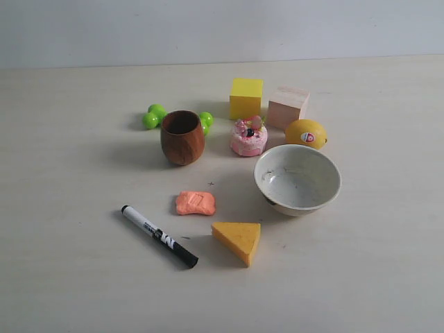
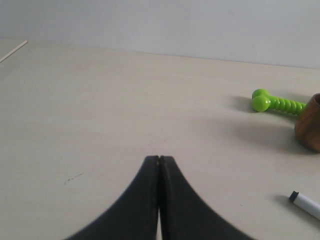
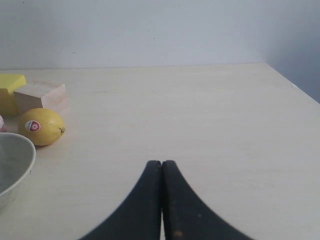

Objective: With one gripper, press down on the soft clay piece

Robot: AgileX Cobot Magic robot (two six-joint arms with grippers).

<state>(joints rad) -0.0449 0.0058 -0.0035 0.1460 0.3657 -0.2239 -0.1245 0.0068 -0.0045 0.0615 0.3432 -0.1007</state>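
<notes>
Nothing stands over the flat salmon-orange clay lump (image 1: pixel 195 202). Around it I see a brown wooden cup (image 1: pixel 182 137) behind, a white ceramic bowl (image 1: pixel 297 179) to the right, and a yellow cheese wedge (image 1: pixel 238 239) and a black-and-white marker pen (image 1: pixel 159 236) in front. To its left is bare pale tabletop (image 1: pixel 69 201).

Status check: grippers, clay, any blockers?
Left gripper shut, empty. Right gripper shut, empty. Soft clay piece lies flat, nothing on it, neither gripper near it. Marker and cheese wedge close by, not touching it.

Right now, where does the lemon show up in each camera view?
Exterior view: lemon right of centre, behind the white bowl.
Left wrist view: not in it.
Right wrist view: lemon between bowl and pale wooden block.
Shared landmark: that block, next to the lemon in both.
</notes>
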